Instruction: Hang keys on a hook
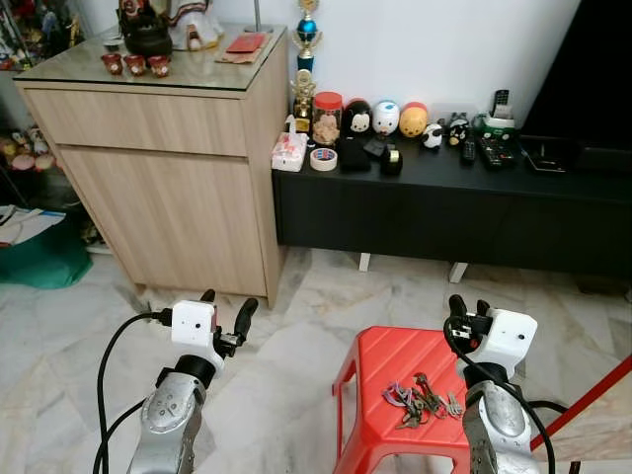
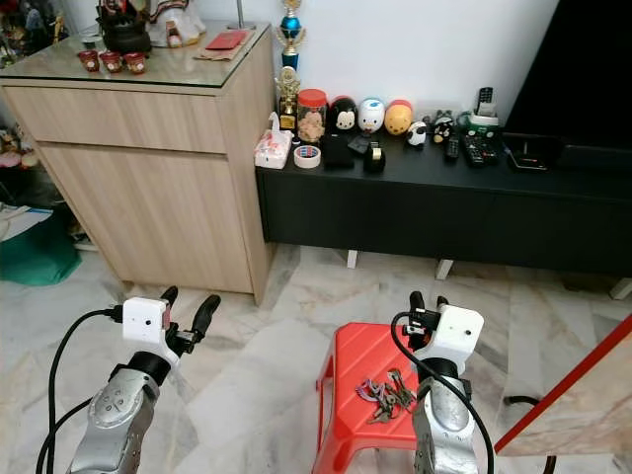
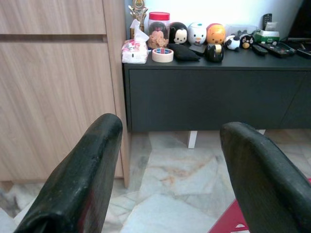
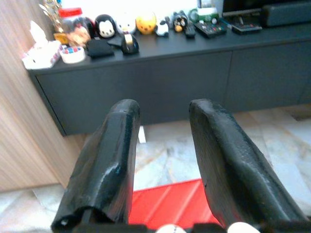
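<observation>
Nearest the camera, both silver arms are reaching forward over the marble floor (image 1: 286,395). Left gripper (image 1: 225,308) is hovering above the floor in front of the cabinet, jaws spread wide and holding nothing; its black fingers (image 3: 80,184) are framing the floor and the dark console in the left wrist view. Right gripper (image 1: 466,307) is hovering at the far right edge of the red stool (image 1: 390,360), jaws parted with a gap between them, empty; its fingers (image 4: 104,162) are pointing toward the console in the right wrist view. Keys (image 1: 423,398) are lying in a loose bunch on the stool seat, near its right front part, just beside the right arm and not touched by either gripper. Beyond the left gripper, a light wooden cabinet (image 1: 158,168) with a glass top is standing against the wall, small red cups (image 1: 134,65) sitting on it. Next to it, a low black console (image 1: 444,212) is carrying a tissue pack (image 1: 288,151), a tape roll (image 1: 323,159), a red-lidded jar (image 1: 326,116), egg-shaped toys (image 1: 386,118) and remotes (image 1: 491,151). Hook cannot be made out.
</observation>
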You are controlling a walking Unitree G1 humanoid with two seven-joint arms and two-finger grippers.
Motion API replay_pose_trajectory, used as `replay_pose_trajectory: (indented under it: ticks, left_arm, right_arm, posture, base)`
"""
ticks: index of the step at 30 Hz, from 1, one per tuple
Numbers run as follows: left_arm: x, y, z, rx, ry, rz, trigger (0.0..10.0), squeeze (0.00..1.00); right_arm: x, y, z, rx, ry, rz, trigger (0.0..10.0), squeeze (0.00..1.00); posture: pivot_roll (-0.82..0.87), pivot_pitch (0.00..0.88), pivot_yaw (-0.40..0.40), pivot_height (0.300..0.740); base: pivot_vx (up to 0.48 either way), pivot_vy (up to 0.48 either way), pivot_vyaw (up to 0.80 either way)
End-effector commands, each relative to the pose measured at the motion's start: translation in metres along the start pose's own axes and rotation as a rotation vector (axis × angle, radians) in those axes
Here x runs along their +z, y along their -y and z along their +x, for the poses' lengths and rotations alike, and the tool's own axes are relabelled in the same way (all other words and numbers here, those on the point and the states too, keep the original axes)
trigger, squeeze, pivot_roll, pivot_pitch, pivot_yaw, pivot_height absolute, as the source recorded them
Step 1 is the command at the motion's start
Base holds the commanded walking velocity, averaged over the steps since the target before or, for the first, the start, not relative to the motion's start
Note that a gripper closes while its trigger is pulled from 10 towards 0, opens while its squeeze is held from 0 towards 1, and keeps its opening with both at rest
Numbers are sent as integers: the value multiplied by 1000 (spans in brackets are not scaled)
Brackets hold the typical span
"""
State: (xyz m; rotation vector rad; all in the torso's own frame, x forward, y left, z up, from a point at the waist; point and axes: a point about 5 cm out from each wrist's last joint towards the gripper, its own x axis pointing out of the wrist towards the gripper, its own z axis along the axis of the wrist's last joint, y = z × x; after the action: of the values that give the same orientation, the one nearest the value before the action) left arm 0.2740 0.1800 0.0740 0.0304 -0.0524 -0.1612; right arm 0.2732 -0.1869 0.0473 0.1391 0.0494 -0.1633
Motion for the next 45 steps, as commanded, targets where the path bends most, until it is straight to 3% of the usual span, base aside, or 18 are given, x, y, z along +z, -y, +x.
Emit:
replay_pose_trajectory:
  ticks: [1,14,30,33,39,45]
  left_arm:
    - [2,-1,-1,2,13,-4,10000,0]
    - [-2,1,-2,2,-5,3,10000,0]
    - [-4,-2,-3,4,-27,26,10000,0]
    - [-2,-4,-1,39,-15,-28,10000,0]
    - [0,-6,0,31,-16,-7,10000,0]
    - [-1,-6,0,29,-20,-12,10000,0]
  right_arm:
    - [-4,2,1,-13,-30,-4,10000,0]
    - [-3,1,2,2,-26,-8,10000,0]
    - [-5,0,3,-1,-35,-15,10000,0]
    - [-6,0,4,-4,-51,-9,10000,0]
    - [-4,1,7,-15,-46,10,10000,0]
    - [-3,0,8,-12,-37,2,10000,0]
  posture:
    - [34,0,-37,728]
    - [21,0,-29,660]
    - [33,0,-18,660]
    - [34,8,-16,660]
    - [33,25,-8,629]
    - [40,30,-7,629]
  base:
    - [0,0,0]
    - [0,0,0]
    - [0,0,0]
    - [0,0,0]
    - [0,0,0]
    - [0,0,0]
